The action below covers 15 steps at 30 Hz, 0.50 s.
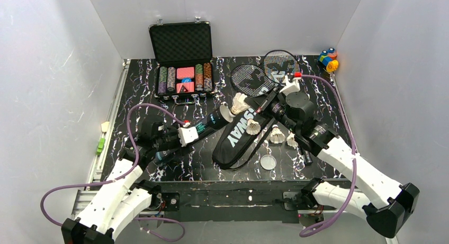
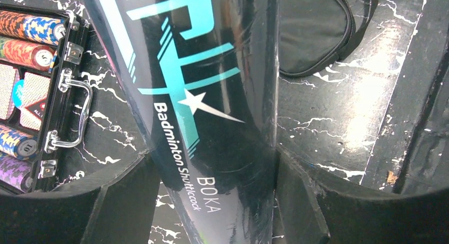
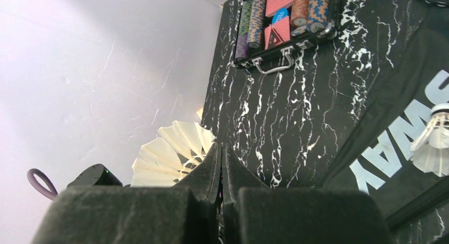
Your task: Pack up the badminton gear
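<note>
From above, the left pincer (image 1: 186, 135) is pinching the long black tube (image 1: 207, 123) near its middle. The tube is held slanted over the black table (image 1: 138, 90). Its far end is just beside a white shuttlecock (image 1: 241, 102). The right pincer (image 1: 251, 105) holds that shuttlecock above the top end of the black bag (image 1: 236, 138).

This high view shows the two rackets (image 1: 265, 74) lying at the back, with their round heads overlapping. It also shows one more shuttlecock on the bag (image 1: 253, 127), two shuttlecocks on the table (image 1: 284, 137) just right of the bag, and a small clear lid (image 1: 268, 161). The toy blocks (image 1: 328, 60) sit in the far right corner.

The left wrist view is much closer. You can read the teal print and white words on the tube (image 2: 212, 96). A black finger (image 2: 122, 201) presses on each side of it. The poker case (image 2: 53, 96) is at the left, and a corner of the bag (image 2: 312, 32) is at the top.

The right wrist view shows the right pincer (image 3: 221, 159) pressed tight together on the feathers of the shuttlecock (image 3: 169, 148). The feathers fan out to its left. The bag's white letters (image 3: 402, 154) are at the right.
</note>
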Each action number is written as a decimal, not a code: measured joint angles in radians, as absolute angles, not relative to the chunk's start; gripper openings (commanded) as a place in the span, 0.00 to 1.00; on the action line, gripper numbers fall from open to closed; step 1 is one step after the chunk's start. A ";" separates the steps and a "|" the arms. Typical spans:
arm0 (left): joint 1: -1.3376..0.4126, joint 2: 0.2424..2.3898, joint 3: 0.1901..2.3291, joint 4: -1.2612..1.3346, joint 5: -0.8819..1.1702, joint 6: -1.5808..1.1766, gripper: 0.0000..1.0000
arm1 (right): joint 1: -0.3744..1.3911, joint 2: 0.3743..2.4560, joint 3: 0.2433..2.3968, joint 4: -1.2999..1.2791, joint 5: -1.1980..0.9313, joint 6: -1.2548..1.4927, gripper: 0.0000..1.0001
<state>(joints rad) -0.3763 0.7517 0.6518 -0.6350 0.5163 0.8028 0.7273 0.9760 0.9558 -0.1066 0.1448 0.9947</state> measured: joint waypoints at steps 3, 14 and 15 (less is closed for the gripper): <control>-0.376 0.752 0.661 -0.635 0.522 0.785 0.44 | 0.743 0.986 0.956 -0.069 0.163 1.002 0.01; -0.376 0.761 0.673 -0.620 0.549 0.743 0.38 | 0.794 1.028 0.949 0.027 0.180 1.065 0.01; -0.376 0.761 0.673 -0.619 0.550 0.739 0.38 | 0.797 1.029 0.945 0.034 0.179 1.071 0.01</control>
